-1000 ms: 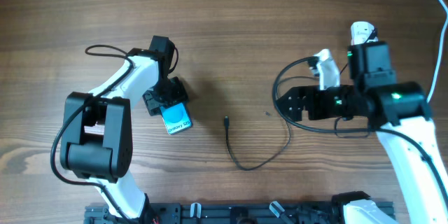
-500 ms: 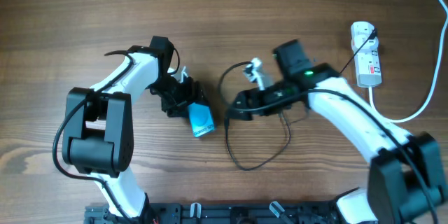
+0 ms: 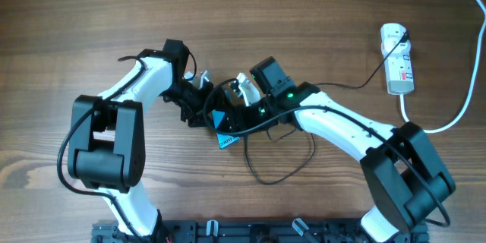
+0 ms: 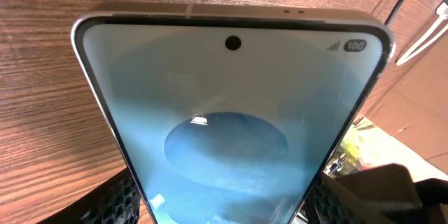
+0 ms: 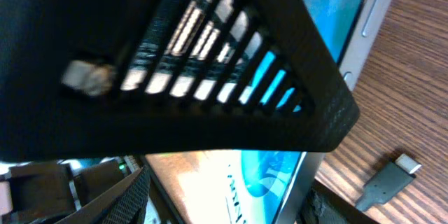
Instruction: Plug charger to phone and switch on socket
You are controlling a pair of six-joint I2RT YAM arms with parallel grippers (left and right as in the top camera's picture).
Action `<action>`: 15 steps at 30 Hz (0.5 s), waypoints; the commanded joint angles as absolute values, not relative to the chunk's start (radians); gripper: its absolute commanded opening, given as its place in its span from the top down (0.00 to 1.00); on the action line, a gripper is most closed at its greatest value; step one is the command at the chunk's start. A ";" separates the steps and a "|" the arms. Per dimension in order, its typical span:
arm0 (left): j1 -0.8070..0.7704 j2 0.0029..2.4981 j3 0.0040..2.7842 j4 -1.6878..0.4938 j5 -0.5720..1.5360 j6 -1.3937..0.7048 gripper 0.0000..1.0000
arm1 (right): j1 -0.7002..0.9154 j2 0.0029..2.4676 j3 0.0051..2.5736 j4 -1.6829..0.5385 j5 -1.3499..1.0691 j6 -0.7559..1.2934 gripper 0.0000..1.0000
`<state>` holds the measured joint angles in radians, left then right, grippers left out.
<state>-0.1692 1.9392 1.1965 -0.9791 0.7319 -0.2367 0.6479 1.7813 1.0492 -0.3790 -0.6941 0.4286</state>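
The phone (image 3: 222, 138) is held tilted above the table, its blue screen filling the left wrist view (image 4: 231, 112). My left gripper (image 3: 203, 112) is shut on the phone's sides (image 4: 224, 206). My right gripper (image 3: 230, 115) has come in from the right, and its fingers (image 5: 224, 203) straddle the phone's lower end (image 5: 273, 175), now closing. The charger cable (image 3: 281, 173) loops on the table below the right arm. Its metal-tipped connector (image 5: 388, 180) lies loose on the wood beside the phone. The socket (image 3: 398, 68) lies at the far right with the black plug (image 3: 402, 39) in it.
The socket's thick white cord (image 3: 456, 118) curves off the right edge. The left gripper's dark body (image 5: 175, 63) blocks the top of the right wrist view. A black rail (image 3: 266, 231) runs along the table's front edge.
My left gripper carried the phone rightward and tilted it. My right arm swung left from near the socket across the table until its gripper reached the phone.
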 commanded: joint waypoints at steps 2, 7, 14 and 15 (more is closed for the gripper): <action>-0.171 1.911 1.218 -0.962 0.774 -0.212 0.31 | 0.685 1.796 1.052 -0.374 -0.612 0.456 0.63; -0.171 1.911 1.218 -0.942 0.773 -0.212 0.29 | 0.686 1.796 1.052 -0.373 -0.534 0.493 0.96; -0.167 1.911 1.218 -0.932 0.762 -0.212 0.00 | 0.678 1.796 1.052 -0.337 -0.532 0.498 0.96; -0.163 1.909 1.218 -0.932 0.762 -0.212 0.00 | 0.671 1.795 1.054 -0.332 -0.532 0.498 0.96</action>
<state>-0.1699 1.9335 1.2041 -0.9348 0.7536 -0.2176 0.6819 1.7870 1.0359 -0.3603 -0.5293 0.4973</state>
